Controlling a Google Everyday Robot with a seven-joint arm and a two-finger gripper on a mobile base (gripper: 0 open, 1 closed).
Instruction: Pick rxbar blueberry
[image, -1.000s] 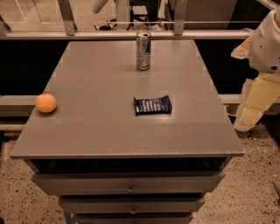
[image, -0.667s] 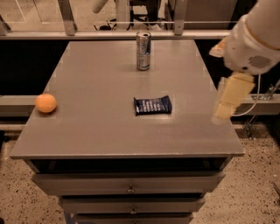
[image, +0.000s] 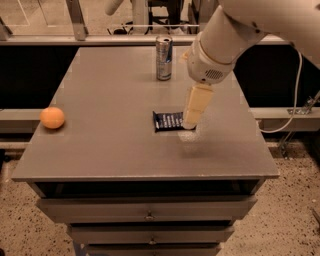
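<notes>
The rxbar blueberry (image: 169, 120) lies flat on the grey table (image: 100, 150), almost straight in front of the can (image: 163, 57) and nearer the front edge. The gripper (image: 191, 119) hangs tip-down in front of the can too, over the bar's right end. From where I stand I cannot tell whether it touches the wrapper, nor whether it is open or closed. An orange (image: 52, 117) sits well off to the can's left as I look, by the table's edge. I'd call this the reach, with no grasp made yet. Next it needs to centre across the bar's narrow width, settle onto the tabletop, close firmly on the wrapper and lift.
</notes>
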